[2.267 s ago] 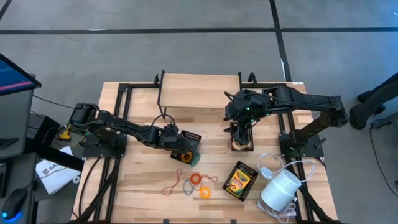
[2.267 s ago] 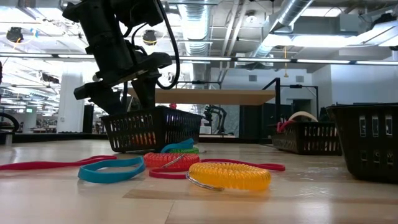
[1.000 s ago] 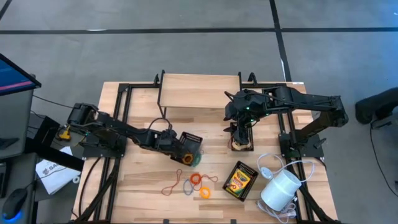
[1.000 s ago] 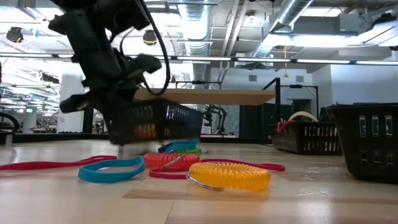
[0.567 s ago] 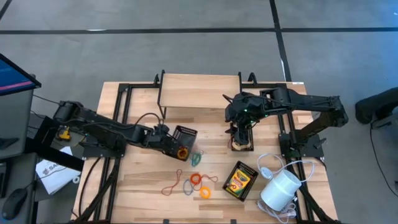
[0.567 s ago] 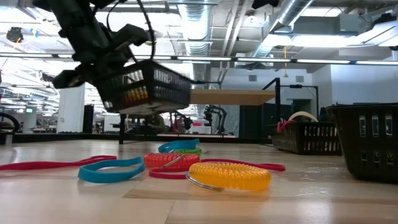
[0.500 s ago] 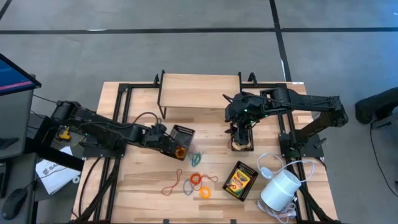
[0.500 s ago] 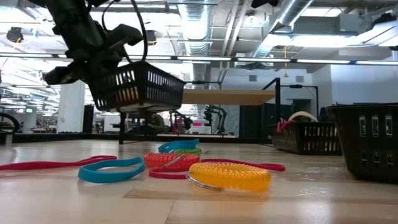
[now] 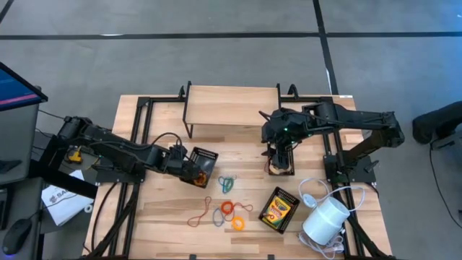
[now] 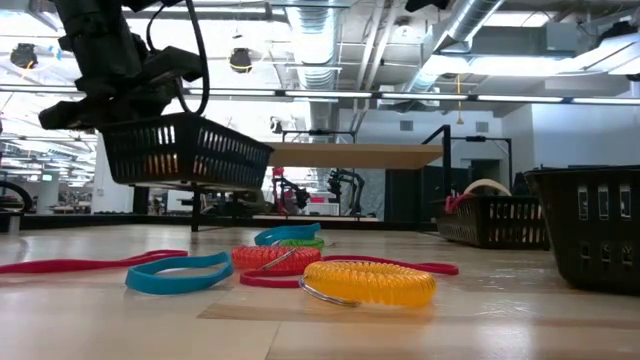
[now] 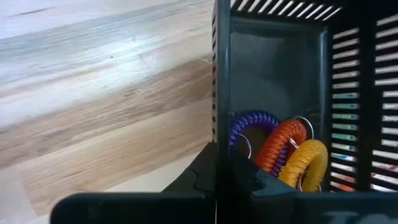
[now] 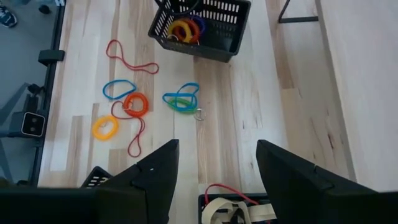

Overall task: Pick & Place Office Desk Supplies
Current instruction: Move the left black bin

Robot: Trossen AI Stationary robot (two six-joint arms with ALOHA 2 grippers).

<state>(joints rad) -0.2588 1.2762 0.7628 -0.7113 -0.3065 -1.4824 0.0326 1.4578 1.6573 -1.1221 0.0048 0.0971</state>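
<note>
Lifting higher, farther left — left tool (image 9: 182, 160) clenched on basket (image 9: 201, 163) | right tool (image 9: 281, 154) released — unmoved

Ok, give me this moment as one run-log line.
left tool: shut on black mesh basket, lifted off table | basket holds coiled loops | right tool: open, over second basket | loose loops on table

A black mesh basket (image 10: 185, 152) hangs lifted above coiled loops (image 10: 368, 281) on the table (image 10: 480, 320).

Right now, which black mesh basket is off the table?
The basket holding coiled loops, gripped by the left gripper; the other baskets rest on the table.
</note>
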